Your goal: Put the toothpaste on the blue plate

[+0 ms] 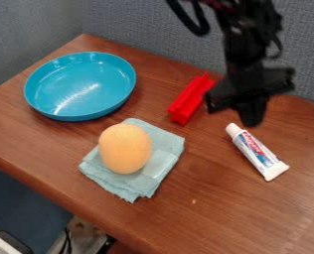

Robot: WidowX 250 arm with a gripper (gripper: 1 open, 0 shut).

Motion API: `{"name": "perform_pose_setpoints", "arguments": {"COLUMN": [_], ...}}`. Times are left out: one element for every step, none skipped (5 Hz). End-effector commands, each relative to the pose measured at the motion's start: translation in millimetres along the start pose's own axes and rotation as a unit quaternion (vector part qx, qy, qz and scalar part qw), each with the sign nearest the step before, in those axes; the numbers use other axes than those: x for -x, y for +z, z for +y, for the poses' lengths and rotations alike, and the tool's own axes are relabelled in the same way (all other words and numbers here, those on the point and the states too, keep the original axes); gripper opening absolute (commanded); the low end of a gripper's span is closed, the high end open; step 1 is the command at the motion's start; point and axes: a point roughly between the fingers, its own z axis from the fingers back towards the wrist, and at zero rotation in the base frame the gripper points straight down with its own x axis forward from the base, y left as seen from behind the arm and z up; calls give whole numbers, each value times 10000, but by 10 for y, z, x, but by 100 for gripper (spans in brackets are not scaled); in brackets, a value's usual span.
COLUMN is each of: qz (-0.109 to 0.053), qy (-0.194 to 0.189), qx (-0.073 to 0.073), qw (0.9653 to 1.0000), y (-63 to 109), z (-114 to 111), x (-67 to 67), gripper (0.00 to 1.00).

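The toothpaste [256,150] is a small white tube with red and blue markings, lying flat on the wooden table at the right. My black gripper [251,117] hangs just above the tube's capped far end, jaws shut with nothing between them. The blue plate [78,84] is a big turquoise dish at the back left of the table, with nothing in it. About half the table's width separates the tube from the plate.
A red rectangular block [189,98] lies just left of the gripper. An orange egg-shaped object [125,147] rests on a pale teal cloth [136,161] near the front middle. The table's front edge runs diagonally below the cloth.
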Motion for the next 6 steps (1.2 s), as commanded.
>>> {"name": "perform_pose_setpoints", "arguments": {"qz": [-34,48,13,16,22,26], "qy": [-297,-518,-639,-693,-746,-800], "qx": [158,184,168,152,146,140], "qw": [9994,9985,9978,9975,9971,9967], "y": [-19,-127,-128,-115,-112,-108], "z": [-212,-281,-292,-265,-242,-219], "x": [79,180,214,195,170,144], "gripper": [0,0,0,0,0,0]}}
